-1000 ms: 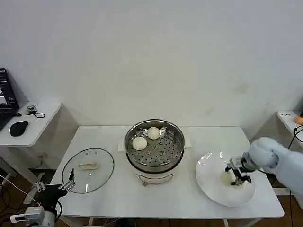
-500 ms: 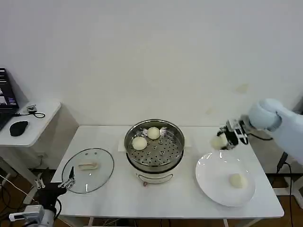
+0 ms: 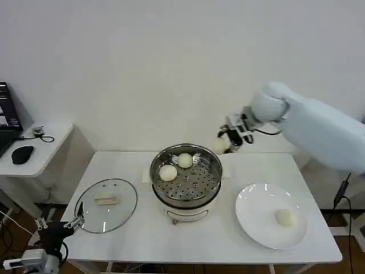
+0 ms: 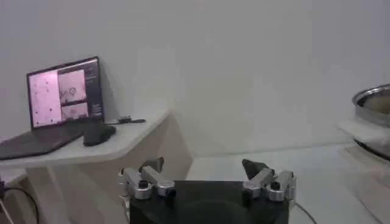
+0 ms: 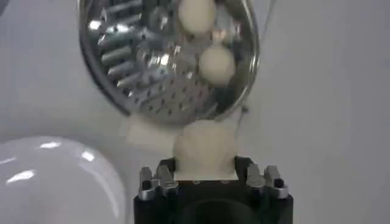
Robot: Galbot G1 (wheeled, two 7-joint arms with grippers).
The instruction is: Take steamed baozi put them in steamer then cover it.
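The shiny steamer (image 3: 186,174) stands mid-table with two cream baozi (image 3: 168,172) (image 3: 185,160) on its perforated tray. My right gripper (image 3: 224,142) hangs in the air just past the steamer's back right rim, shut on a third baozi (image 5: 204,149). In the right wrist view the steamer (image 5: 167,55) lies ahead of that bun. Another baozi (image 3: 284,217) rests on the white plate (image 3: 254,214). The glass cover (image 3: 106,205) lies flat at the table's left. My left gripper (image 3: 74,224) is open, raised well above the table by the front left corner.
A side table (image 3: 40,151) at the left carries a laptop (image 4: 58,103) and a black mouse (image 3: 23,154). A second small table (image 3: 348,145) stands at the far right. Bare tabletop lies in front of the steamer, between the cover and the plate.
My right gripper closed on a baozi on the plate, lifted it, and carried it left and back to the steamer's far right rim. The left arm stayed at about the same height.
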